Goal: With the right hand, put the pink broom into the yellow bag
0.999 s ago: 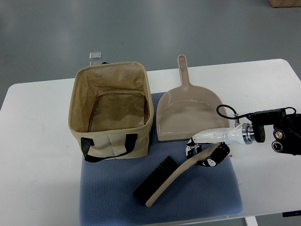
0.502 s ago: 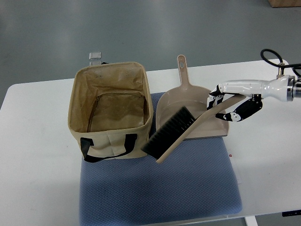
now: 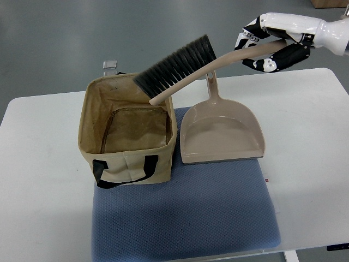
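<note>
The pinkish-beige broom (image 3: 185, 68) with black bristles hangs in the air, tilted, its bristle end over the far right corner of the bag. My right hand (image 3: 271, 43) is shut on the broom's handle end at the upper right, its arm entering from the right edge. The tan open-topped bag (image 3: 128, 128) with black handles stands on the left part of the blue mat, its inside empty. The left arm is out of view.
A matching beige dustpan (image 3: 221, 134) lies right of the bag, its handle pointing away under the broom. A blue mat (image 3: 185, 215) covers the front middle part of the white table (image 3: 43, 180). A small metal clip (image 3: 110, 65) sits behind the bag.
The right hand picked the broom up off the mat, then carried it up and to the left; the bristle end now hovers over the bag's corner.
</note>
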{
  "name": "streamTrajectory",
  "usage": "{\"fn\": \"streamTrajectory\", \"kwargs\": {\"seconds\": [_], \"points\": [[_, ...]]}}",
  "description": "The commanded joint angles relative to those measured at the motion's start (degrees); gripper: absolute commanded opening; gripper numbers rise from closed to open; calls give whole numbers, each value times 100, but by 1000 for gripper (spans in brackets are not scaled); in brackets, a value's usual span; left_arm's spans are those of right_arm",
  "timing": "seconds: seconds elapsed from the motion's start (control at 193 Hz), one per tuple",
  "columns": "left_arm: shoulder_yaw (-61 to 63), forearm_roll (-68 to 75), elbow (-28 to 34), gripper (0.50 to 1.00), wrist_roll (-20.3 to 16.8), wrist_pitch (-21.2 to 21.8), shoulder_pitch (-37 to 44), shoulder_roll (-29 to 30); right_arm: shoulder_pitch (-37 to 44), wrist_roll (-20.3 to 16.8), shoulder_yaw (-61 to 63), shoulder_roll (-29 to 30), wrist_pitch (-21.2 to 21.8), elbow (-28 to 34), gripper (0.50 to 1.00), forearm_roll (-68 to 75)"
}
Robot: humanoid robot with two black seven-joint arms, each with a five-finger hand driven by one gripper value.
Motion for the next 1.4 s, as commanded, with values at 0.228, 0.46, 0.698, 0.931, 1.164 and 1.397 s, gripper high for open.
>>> {"fn": "streamTrajectory", "kwargs": {"seconds": [0.228,0.46,0.698,0.931,1.164,1.397], "points": [[0,-1,-49,1000,-1,2,-1,0,963,-52,-1530,2439,-138,-2024,500,-106],[-26,-10,-49,1000,-1,2,-1,0,980,-52,-1952,3863,-138,-3377,500,-537],[-35,-10,-49,1000,-1,2,-1,0,848,-52,-1960,4505,-138,-3896,500,-1284],[-26,-10,-41,1000,-1,-7,-1,0,796,-52,-2048,4795,-138,-3887,878,-1266],[-26,-10,-41,1000,-1,2,-1,0,1112,-70,-1890,4663,-138,-3870,934,-1152],[-26,-10,-41,1000,-1,2,-1,0,1244,-465,-265,3855,-147,-3896,934,-168]]}}
